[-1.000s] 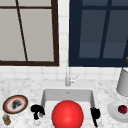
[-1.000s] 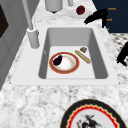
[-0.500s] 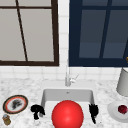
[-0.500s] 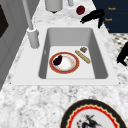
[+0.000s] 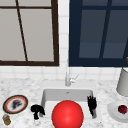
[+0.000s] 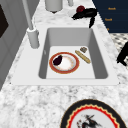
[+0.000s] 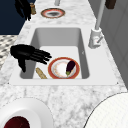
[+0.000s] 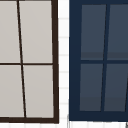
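Note:
My right hand [image 5: 92,103] hovers over the sink's [image 5: 47,96] right front corner with straight fingers, holding nothing; the right side view shows this hand [image 7: 28,55] reaching in over the basin's rim. In the basin lies a red-rimmed plate [image 7: 60,70] with a dark eggplant [image 7: 70,67] on it. Beside it are a tan stick [image 6: 82,56] and a small brown piece [image 6: 83,49]. A large red round shape [image 5: 67,115] covers the sink's front. My left hand [image 5: 37,110] hangs at the sink's left front edge, fingers drooping and empty.
A faucet [image 5: 67,77] stands behind the sink. On the left counter lie a patterned plate [image 5: 15,104] and a small jar [image 5: 6,120]. At the right are a white plate [image 5: 113,112] with a dark red fruit [image 5: 122,109] and a grey container [image 5: 123,82].

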Controlling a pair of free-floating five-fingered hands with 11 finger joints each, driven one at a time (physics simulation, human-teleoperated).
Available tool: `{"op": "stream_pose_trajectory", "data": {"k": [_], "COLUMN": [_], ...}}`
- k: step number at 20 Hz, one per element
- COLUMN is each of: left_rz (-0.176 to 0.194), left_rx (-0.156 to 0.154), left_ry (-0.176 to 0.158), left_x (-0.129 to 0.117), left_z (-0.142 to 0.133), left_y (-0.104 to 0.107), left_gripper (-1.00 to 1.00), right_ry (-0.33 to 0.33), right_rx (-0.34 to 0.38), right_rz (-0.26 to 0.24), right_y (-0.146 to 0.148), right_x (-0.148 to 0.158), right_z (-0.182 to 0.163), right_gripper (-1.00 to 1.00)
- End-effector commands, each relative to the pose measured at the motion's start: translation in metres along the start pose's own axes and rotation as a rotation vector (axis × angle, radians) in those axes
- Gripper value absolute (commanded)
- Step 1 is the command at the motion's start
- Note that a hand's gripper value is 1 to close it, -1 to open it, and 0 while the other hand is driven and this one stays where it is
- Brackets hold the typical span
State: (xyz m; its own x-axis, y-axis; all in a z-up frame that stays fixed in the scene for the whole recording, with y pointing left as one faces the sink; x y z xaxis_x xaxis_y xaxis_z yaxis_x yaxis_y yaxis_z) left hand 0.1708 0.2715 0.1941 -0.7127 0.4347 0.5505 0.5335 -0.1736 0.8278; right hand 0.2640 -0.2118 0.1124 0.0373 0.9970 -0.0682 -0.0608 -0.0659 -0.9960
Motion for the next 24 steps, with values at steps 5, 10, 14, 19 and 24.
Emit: {"op": "stream_pose_trajectory", "data": {"k": [5, 10, 14, 19, 24], "left_rz": [0.0, 0.0, 0.0, 0.0, 0.0], "left_rx": [0.0, 0.0, 0.0, 0.0, 0.0], "left_ry": [0.0, 0.0, 0.0, 0.0, 0.0], "left_x": [0.0, 0.0, 0.0, 0.0, 0.0], "left_z": [0.0, 0.0, 0.0, 0.0, 0.0], "left_y": [0.0, 0.0, 0.0, 0.0, 0.0], "left_gripper": [0.0, 0.0, 0.0, 0.0, 0.0], "right_ry": [0.003, 0.003, 0.015, 0.013, 0.001], "right_rx": [-0.073, -0.046, -0.069, -0.068, -0.034], "right_rz": [-0.002, 0.015, 0.013, 0.016, 0.012], "right_y": [-0.023, -0.042, -0.064, -0.09, -0.098], "right_x": [0.018, 0.031, 0.039, 0.046, 0.058], "right_z": [-0.052, -0.092, -0.12, -0.153, -0.195], "right_gripper": [-1.0, -1.0, -1.0, -1.0, -1.0]}}
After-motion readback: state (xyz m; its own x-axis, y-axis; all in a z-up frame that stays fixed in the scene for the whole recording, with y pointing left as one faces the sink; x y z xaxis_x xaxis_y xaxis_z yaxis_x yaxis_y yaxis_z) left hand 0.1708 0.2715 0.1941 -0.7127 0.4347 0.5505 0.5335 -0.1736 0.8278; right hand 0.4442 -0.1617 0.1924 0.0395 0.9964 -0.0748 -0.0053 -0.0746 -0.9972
